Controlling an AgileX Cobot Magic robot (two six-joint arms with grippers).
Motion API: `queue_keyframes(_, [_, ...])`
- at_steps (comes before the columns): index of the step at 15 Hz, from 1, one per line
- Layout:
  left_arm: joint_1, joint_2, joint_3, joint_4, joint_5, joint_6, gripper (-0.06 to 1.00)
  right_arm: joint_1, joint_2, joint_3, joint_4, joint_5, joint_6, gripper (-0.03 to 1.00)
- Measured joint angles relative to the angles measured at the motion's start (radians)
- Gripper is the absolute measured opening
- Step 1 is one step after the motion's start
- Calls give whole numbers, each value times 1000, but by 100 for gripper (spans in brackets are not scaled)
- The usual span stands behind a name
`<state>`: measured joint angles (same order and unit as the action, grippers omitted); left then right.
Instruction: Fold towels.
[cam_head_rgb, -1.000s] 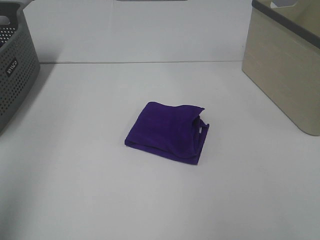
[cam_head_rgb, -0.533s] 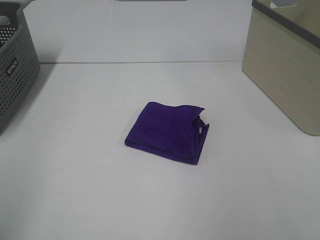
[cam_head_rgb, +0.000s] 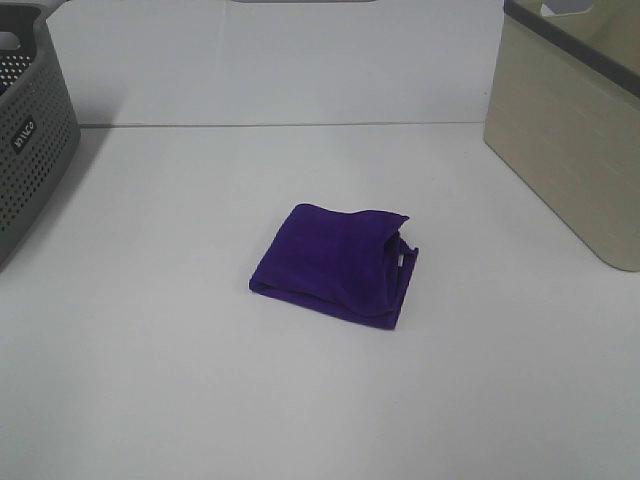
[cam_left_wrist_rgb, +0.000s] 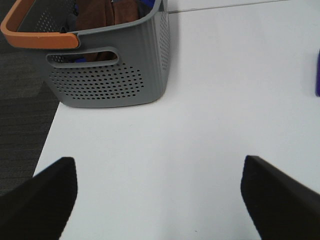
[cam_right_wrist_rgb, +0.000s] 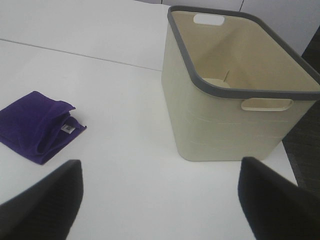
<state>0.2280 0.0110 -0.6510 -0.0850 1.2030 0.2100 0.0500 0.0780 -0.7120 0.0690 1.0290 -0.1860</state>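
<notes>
On white table (cam_head_rgb: 150, 380), mid-way between grey perforated basket (cam_head_rgb: 30, 130) and beige bin (cam_head_rgb: 570, 150): purple towel (cam_head_rgb: 335, 262) folded, white tag (cam_right_wrist_rgb: 66, 128) showing. Left pincer (cam_left_wrist_rgb: 159, 195) spread, empty. Right pincer (cam_right_wrist_rgb: 160, 200) spread, empty.

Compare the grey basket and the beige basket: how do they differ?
The grey basket has perforated walls; the beige basket has solid walls. The grey basket has an orange handle and holds cloth, brown among it; the beige basket has cut-out handles, and the inside that shows is empty. Both stand upright on the white table.
</notes>
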Motion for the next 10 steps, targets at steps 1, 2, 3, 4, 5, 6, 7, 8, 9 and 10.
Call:
queue_keyframes(1, [-14, -12, 0, -4, 7, 0, 81, 0, -45, 6, -1, 37, 1, 83])
queue_keyframes(2, [-38, -15, 0, -4, 12, 0, 81, 0, -76, 17, -2, 90, 2, 83])
queue_keyframes(3, [-62, -17, 3, -6, 12, 0, 81, 0, -84, 25, -3, 142, 9, 83])
queue_keyframes(4, [-86, -17, 12, -7, 14, 0, 81, 0, -84, 38, -3, 174, 14, 83])
queue_keyframes(5, [-110, -17, 25, -7, 14, 0, 81, 0, -84, 47, -3, 179, 15, 83])
queue_keyframes(6, [-124, -17, 34, -7, 14, 0, 81, 0, -84, 73, -3, 178, 15, 83])
queue_keyframes(7, [-149, -17, 54, -7, 14, 0, 81, 0, -84, 109, -3, 162, 18, 83])
queue_keyframes(8, [-166, -17, 82, -6, 13, 0, 81, 0, -84, 148, -2, 131, 28, 83])
queue_keyframes(9, [-177, -17, 98, 12, -1, 0, 81, 0, -84, 190, 6, 64, 46, 82])
queue_keyframes(10, [-177, -17, 100, 18, -13, 0, 81, 0, -84, 195, 9, 47, 48, 82])
